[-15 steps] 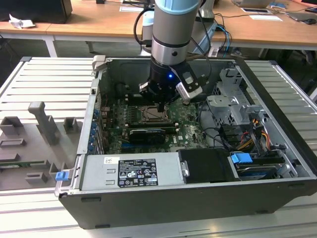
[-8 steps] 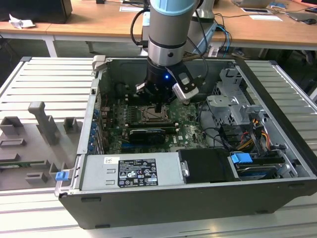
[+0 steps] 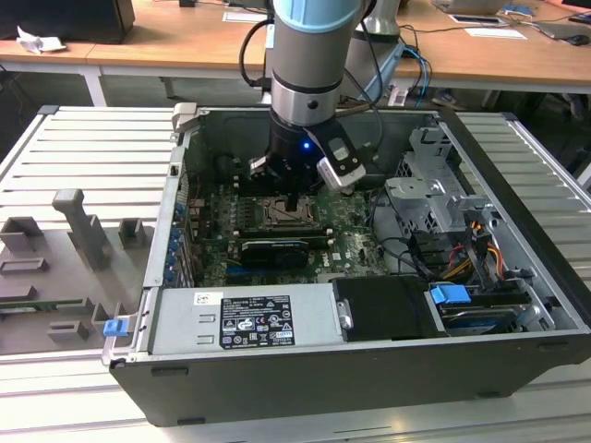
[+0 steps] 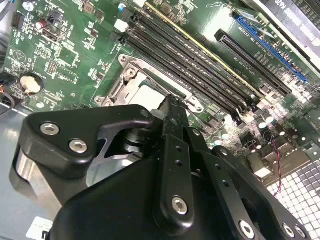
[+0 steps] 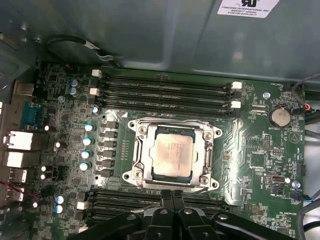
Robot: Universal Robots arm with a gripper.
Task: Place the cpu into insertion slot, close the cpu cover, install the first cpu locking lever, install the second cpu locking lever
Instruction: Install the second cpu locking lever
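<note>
Beige-silver square cpu [image 5: 173, 154] seated in black insertion slot [image 5: 150, 172], silvery frame cpu cover [image 5: 210, 150] down around it, black end effector [image 5: 173, 196] fingers pressed together just beside its edge.

The cpu [image 5: 171, 154] had a smooth metal face, pale and dull, with a soft shine. Around it the cpu cover [image 5: 210, 150] was thin bright metal, shiny like a spoon. The circuit board [image 5: 260, 145] at the chip's 3 o'clock in the first wrist view was green and a bit glossy. The memory slots [image 5: 165, 92] at its 12 o'clock were black plastic. The gripper [image 4: 170, 107] was black and matt, with shiny metal screws [image 4: 50, 129]. The computer case [image 3: 369, 378] was dark grey and smooth. The desk [image 3: 166, 41] behind looked like pale wood. The blue clip [image 3: 451, 297] looked like plastic.
</note>
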